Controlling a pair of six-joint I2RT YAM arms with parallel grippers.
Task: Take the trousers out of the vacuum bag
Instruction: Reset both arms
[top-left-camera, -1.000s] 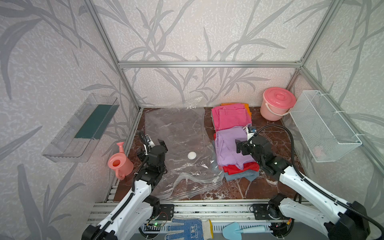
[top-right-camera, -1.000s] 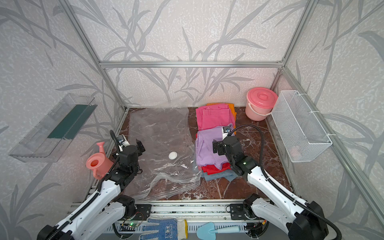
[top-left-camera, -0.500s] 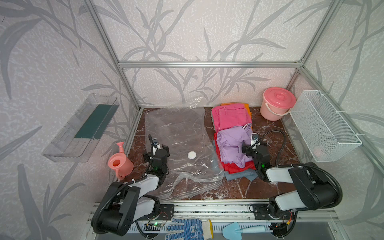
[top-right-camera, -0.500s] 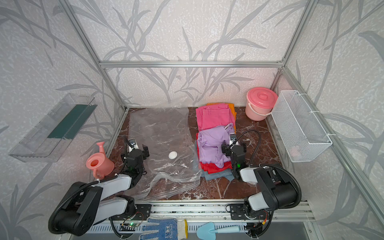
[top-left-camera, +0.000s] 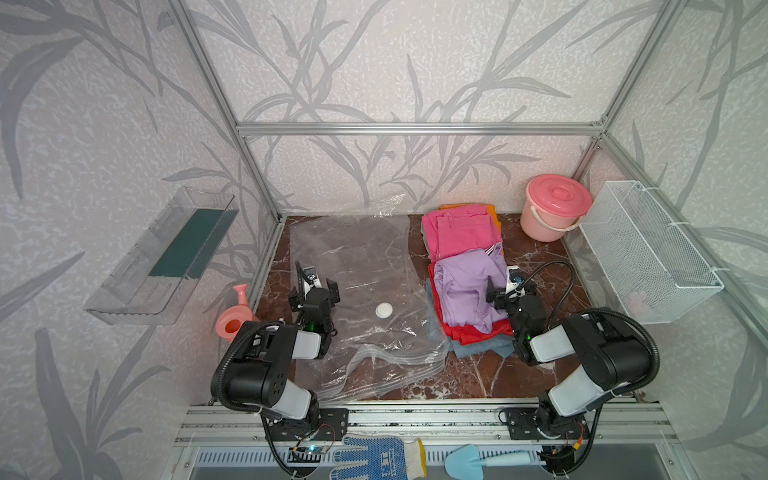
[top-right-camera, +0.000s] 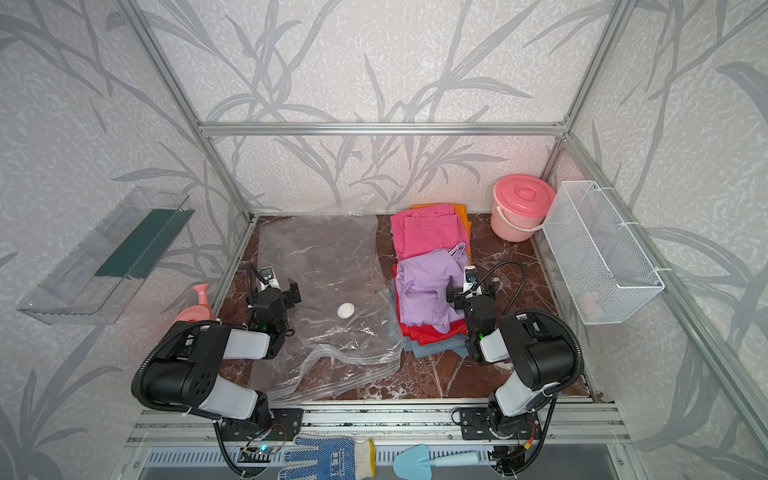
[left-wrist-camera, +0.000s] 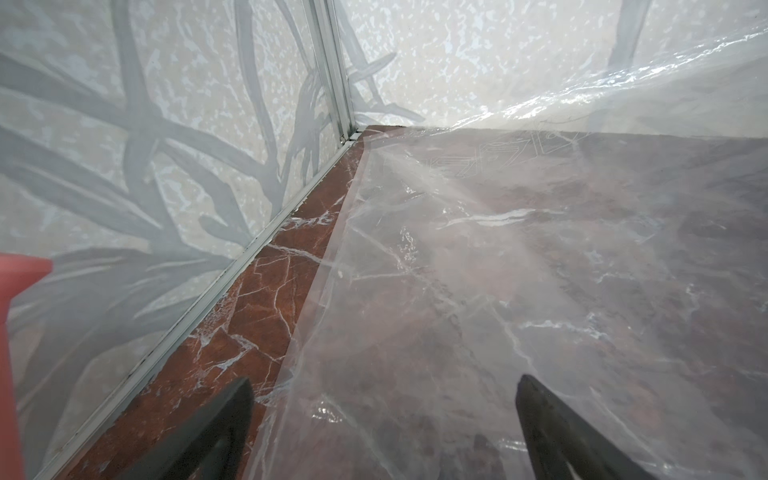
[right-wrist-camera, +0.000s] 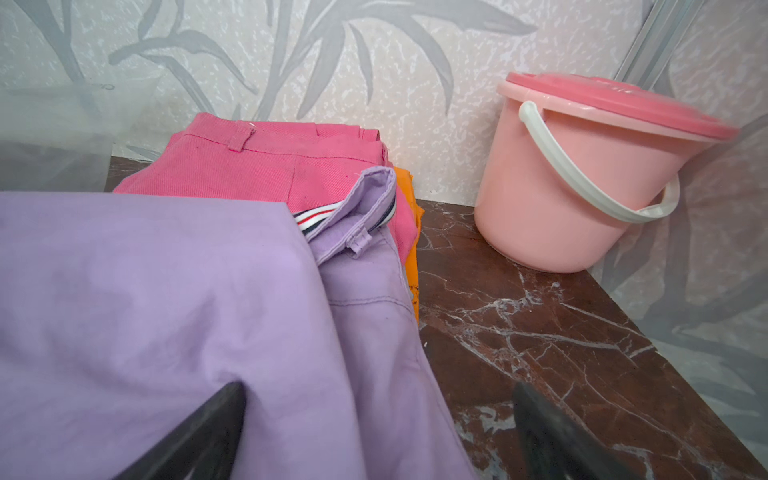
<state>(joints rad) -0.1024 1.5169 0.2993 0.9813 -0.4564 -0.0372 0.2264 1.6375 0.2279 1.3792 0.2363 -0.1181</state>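
The vacuum bag (top-left-camera: 353, 266) (top-right-camera: 324, 257) lies flat and clear on the marble floor, its white valve disc (top-left-camera: 384, 310) facing up. Nothing shows inside it. To its right the trousers lie in two piles in both top views: hot pink (top-left-camera: 461, 235) over orange (top-left-camera: 492, 210) at the back, lilac (top-left-camera: 465, 286) (right-wrist-camera: 166, 291) over red (top-left-camera: 465, 332) and blue denim (top-left-camera: 484, 349) nearer. My left gripper (top-left-camera: 313, 291) (left-wrist-camera: 384, 399) is open, straddling the bag's left edge (left-wrist-camera: 324, 291). My right gripper (top-left-camera: 505, 291) (right-wrist-camera: 378, 405) is open over the lilac pair's right edge, holding nothing.
A lidded pink bucket (top-left-camera: 557, 212) (right-wrist-camera: 582, 187) stands in the back right corner beside a white wire basket (top-left-camera: 648, 253) on the right wall. A clear tray (top-left-camera: 166, 257) hangs on the left wall above a pink watering can (top-left-camera: 235, 320). A dotted glove (top-left-camera: 378, 457) and a blue trowel (top-left-camera: 478, 459) lie in front of the rail.
Both arms have folded back toward their bases at the front. The right gripper has drawn away from the lilac trousers, which now lie rumpled. Both grippers stay open.
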